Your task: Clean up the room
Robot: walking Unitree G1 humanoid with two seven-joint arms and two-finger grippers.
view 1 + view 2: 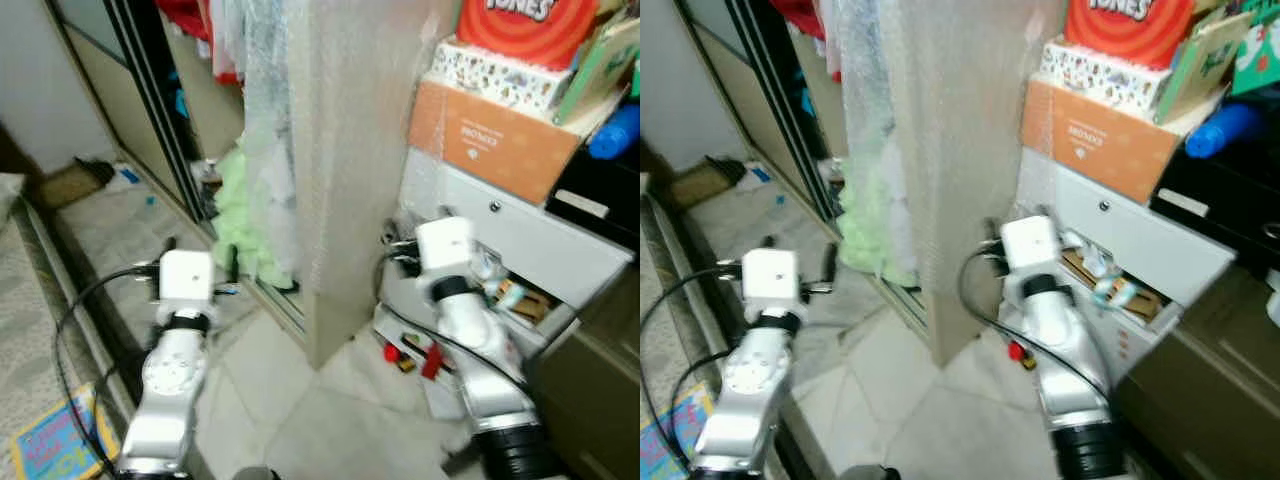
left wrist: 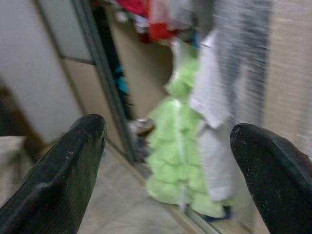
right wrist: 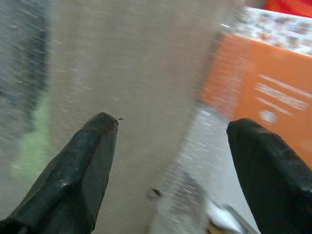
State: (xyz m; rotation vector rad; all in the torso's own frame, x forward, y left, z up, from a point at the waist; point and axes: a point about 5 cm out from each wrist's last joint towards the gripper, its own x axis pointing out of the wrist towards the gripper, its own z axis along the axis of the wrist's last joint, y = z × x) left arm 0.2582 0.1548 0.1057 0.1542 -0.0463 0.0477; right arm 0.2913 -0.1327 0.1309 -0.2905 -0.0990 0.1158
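- Head views: I saw a lime-green ruffled garment point(image 1: 240, 225) hanging low in the open wardrobe, ahead of and nearer my left gripper point(image 2: 168, 170); its long axis ran vertically.
- Left wrist: jaws released, garment between the fingers' line, well apart.
- Right wrist: right gripper point(image 3: 170, 168) released, facing an orange cardboard box point(image 3: 263, 92).

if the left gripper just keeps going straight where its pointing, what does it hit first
Probably the green ruffled garment hanging in the open wardrobe: it sits between the open fingers of the left gripper. Depth is unclear in the blur, and nothing nearer shows in that line.
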